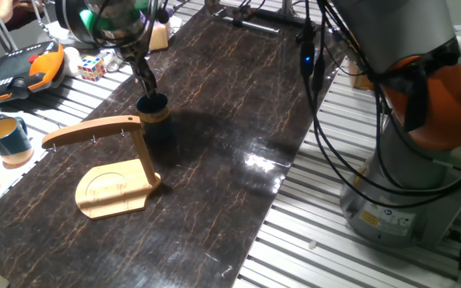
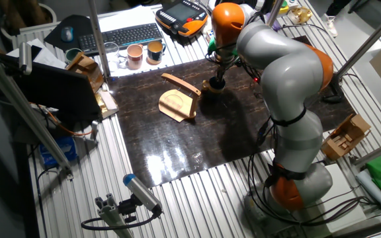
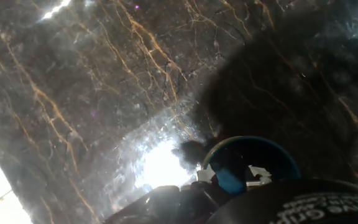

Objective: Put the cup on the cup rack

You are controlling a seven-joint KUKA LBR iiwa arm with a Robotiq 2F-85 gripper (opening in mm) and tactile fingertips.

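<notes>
At the left of our dark marbled table stands the light wooden cup rack, its curved arm free. Just beside it sits the small dark teal-blue cup with a tan band, upright. Our hand reaches into its mouth, apparently pinching the rim; we judge a grasp, though contact is unclear.

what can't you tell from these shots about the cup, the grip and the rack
- Cup handle: visible in only one view; the gripper covers the rim in one fixed view.
- Grip: whether the fingers pinch the wall is unclear; the hand view is dark and cut off at the bottom edge.
- Rack hooks: too small to see in detail in either fixed view.
- Cup in the other fixed view: mouth partly hidden by the gripper.
</notes>
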